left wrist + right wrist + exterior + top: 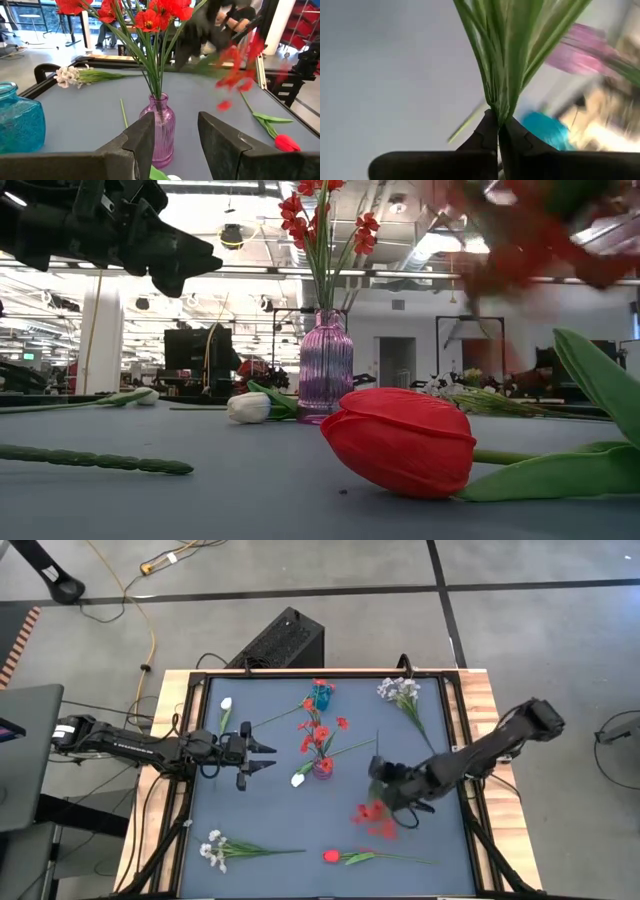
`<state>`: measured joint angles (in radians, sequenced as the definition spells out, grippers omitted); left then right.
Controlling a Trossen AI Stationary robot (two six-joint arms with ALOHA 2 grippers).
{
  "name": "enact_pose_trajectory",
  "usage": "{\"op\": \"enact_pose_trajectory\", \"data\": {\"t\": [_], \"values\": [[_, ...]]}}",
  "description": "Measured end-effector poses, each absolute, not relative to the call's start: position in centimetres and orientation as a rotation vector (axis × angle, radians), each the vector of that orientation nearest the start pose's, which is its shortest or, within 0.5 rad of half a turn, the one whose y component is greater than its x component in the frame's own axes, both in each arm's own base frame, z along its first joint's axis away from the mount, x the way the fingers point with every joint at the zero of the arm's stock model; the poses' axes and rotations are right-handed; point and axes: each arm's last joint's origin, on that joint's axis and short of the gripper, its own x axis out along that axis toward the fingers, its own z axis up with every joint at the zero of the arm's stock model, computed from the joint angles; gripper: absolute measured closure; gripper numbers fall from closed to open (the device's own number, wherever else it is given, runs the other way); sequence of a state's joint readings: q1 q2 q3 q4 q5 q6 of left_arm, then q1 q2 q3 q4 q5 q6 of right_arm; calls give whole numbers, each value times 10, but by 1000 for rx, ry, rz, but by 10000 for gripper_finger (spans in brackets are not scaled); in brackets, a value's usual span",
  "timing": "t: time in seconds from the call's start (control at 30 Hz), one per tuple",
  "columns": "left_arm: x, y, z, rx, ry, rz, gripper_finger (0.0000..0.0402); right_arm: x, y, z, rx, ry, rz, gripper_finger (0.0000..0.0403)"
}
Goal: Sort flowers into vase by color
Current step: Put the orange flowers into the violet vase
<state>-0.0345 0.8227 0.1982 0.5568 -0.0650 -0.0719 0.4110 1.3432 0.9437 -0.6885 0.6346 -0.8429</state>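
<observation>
Grey table [270, 830] with scattered flowers, two vases and both arms over it.

Right of centre in the high view, the right gripper [383, 772] has its jaws clamped on the green stems of a red blossom spray [374, 819], lifted and blurred. At centre, the purple vase [323, 767] holds red blossoms, with the blue vase [320, 696] above it; a white tulip [298, 779] lies just beside the purple vase. Left of centre, the left gripper [262, 755] hovers with jaws parted, holding nothing. A red tulip [332, 856] lies at lower centre.

Two vases, purple [323, 767] and blue [320, 696]; two white tulips [226, 704], one loose red tulip [331, 856], two whitish sprays [213, 849].
</observation>
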Motion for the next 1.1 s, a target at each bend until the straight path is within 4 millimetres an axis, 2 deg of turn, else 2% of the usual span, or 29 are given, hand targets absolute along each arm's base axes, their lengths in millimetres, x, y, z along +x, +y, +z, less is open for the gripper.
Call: {"op": "enact_pose_trajectory", "data": {"t": [0.07,0.13,0.23,0.33,0.47,0.6,0.8,1.0,1.1], "values": [[171,-4,196,-67,66,33,263,238,75,266,-1063,906,52,379],[171,-4,196,-67,67,33,263,231,65,286,-821,802,-14,379],[171,-4,196,-65,67,34,263,217,52,307,-508,623,34,379],[171,-4,196,-61,67,34,263,197,47,314,-379,376,93,379],[171,-4,195,-61,73,34,263,172,44,300,-352,52,84,379],[171,-4,195,-60,79,35,263,163,39,281,-233,-208,4,379],[171,-4,195,-51,79,43,263,178,27,259,-73,-185,-87,379],[171,-3,195,-51,79,62,263,196,20,254,0,-242,-130,379],[171,-3,195,-50,79,62,263,204,18,248,36,-203,-132,379]]}}
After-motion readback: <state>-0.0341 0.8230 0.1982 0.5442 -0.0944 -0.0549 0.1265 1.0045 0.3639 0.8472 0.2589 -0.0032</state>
